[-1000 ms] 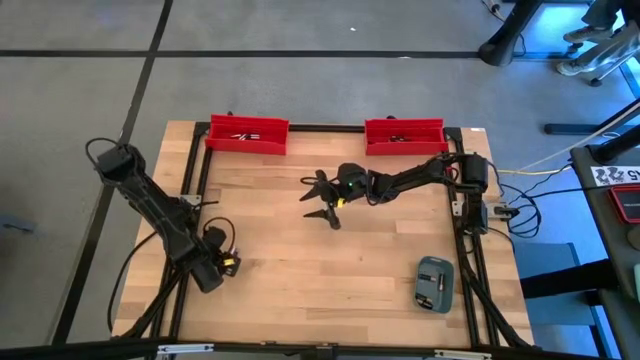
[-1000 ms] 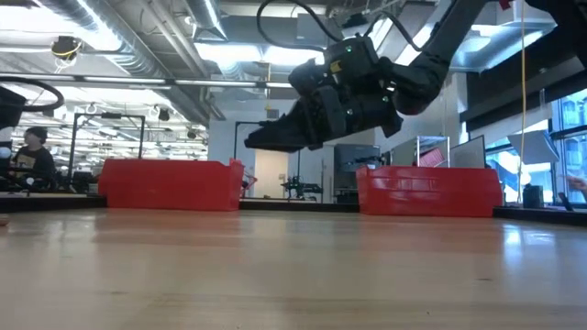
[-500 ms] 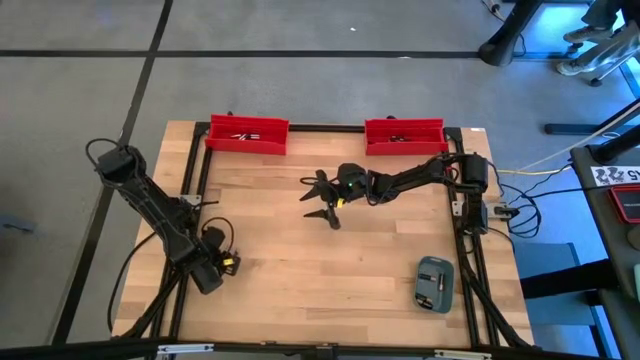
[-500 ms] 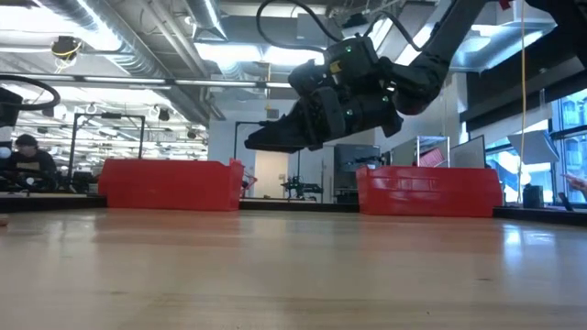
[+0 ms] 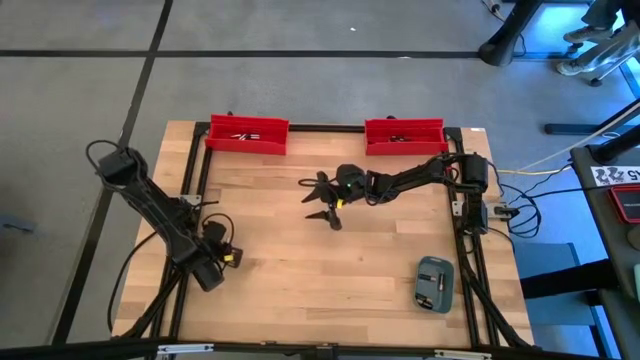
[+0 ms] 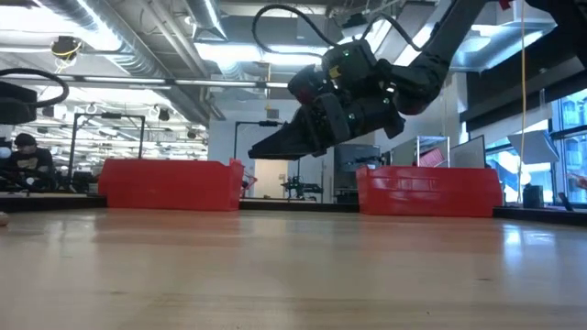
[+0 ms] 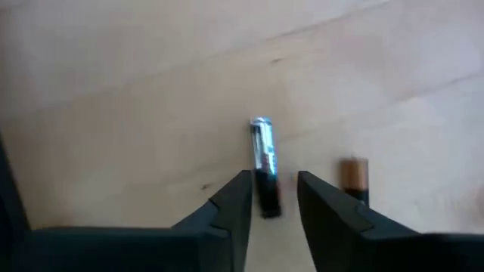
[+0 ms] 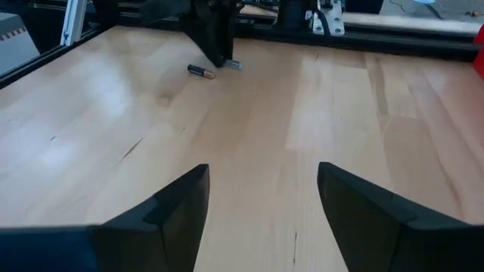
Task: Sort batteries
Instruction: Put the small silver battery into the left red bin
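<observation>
Nearest the front edge of the pale wooden desk (image 5: 330, 270), the left claw (image 7: 272, 198) sits low over the boards at the desk's left side, and it is here that the change lies: its two dark fingers have drawn in from a wide spread over the last second and now stand narrowly apart, flanking the dark end of a small black-and-silver cylindrical battery (image 7: 262, 162) that lies flat on the wood. The silvery end pokes out beyond the fingertips. Whether the pads already press on the cell I cannot tell; the closing looks unfinished, so I judge this as the grasp in progress, not yet a secure hold. Just beside it lies a second small battery with a copper-coloured end (image 7: 353, 177), outside the fingers and untouched.

Farther in, over the middle of the desk, the right claw (image 5: 322, 200) hovers above the surface with its fingers spread wide and nothing between them; it has tilted slightly but keeps its place, apparently waiting.

At the right front corner rests a grey-blue rounded rectangular case (image 5: 434, 283). At the far edge stand two red plastic bins, the left bin (image 5: 248, 135) and the right bin (image 5: 404, 136), both well apart from the batteries, so the sorting carry is still to come.
</observation>
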Tool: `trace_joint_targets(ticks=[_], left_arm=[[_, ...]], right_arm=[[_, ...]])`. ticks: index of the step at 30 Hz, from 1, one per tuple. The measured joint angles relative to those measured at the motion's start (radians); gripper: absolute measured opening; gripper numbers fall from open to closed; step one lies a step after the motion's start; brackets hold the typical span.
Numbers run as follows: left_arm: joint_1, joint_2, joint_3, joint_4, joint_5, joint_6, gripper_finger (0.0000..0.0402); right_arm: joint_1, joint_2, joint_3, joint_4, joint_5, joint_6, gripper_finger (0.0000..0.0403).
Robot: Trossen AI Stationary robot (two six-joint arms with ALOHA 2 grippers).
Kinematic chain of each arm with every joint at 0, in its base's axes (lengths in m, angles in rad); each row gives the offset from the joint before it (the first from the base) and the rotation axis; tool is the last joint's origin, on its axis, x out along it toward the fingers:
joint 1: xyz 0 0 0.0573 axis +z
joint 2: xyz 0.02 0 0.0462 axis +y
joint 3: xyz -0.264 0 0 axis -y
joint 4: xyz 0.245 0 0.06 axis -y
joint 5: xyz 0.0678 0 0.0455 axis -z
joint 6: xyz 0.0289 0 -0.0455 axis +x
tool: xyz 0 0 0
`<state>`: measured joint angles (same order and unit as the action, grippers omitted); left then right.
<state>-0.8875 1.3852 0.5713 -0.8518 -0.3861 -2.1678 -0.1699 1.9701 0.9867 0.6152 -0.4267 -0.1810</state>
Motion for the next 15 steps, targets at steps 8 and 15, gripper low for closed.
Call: trace_joint_targets(ticks=[8,15], left_arm=[[0.000,0.044,0.006,0.009,0.002,0.026,0.0031],[0.081,0.037,0.049,-0.068,-0.022,0.062,0.0013]], right_arm=[[-0.032,-0.051,-0.001,-0.202,0.016,-0.035,0.0247],[-0.112,-0.143,-0.008,-0.470,0.043,-0.145,0.0247]])
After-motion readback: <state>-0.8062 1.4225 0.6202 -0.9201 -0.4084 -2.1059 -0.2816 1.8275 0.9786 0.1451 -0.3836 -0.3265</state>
